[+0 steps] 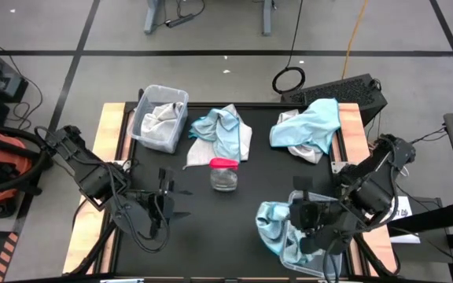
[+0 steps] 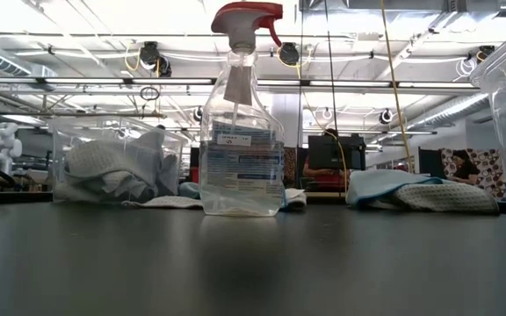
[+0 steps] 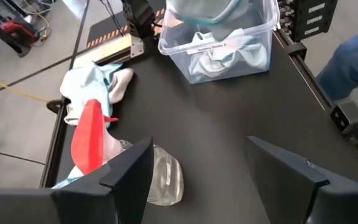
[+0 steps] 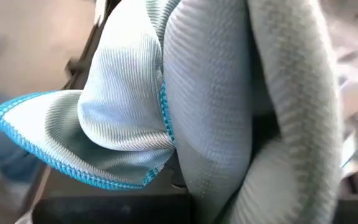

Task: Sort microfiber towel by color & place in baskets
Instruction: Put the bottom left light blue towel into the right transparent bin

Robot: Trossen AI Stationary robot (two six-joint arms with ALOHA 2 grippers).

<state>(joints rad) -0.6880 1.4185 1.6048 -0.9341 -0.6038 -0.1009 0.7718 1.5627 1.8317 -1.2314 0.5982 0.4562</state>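
Two baskets are already part-filled, so I judge the sort roughly half done. In the high view the basket at upper left (image 1: 159, 118) holds pale grey-white towels (image 1: 162, 119), and the basket at lower right (image 1: 305, 255) has light blue cloth in it, seen more plainly in the left wrist view. My right gripper (image 1: 311, 228) sits over that lower-right basket, closed on a light blue towel (image 1: 272, 224) that drapes over the near rim; its wrist view is filled by the blue-edged cloth (image 4: 185, 106), so I count this one as nearly delivered, not yet let go.

Left to do: a mixed heap at upper centre (image 1: 222, 132), blue on top of white, and a second heap at upper right (image 1: 309, 127), blue over a pale cloth. Both need separating by colour. A spray bottle with a red top (image 1: 224, 173) stands mid-surface, near the centre heap.

My left gripper (image 1: 166, 206) hovers at lower left, jaws wide apart and empty.
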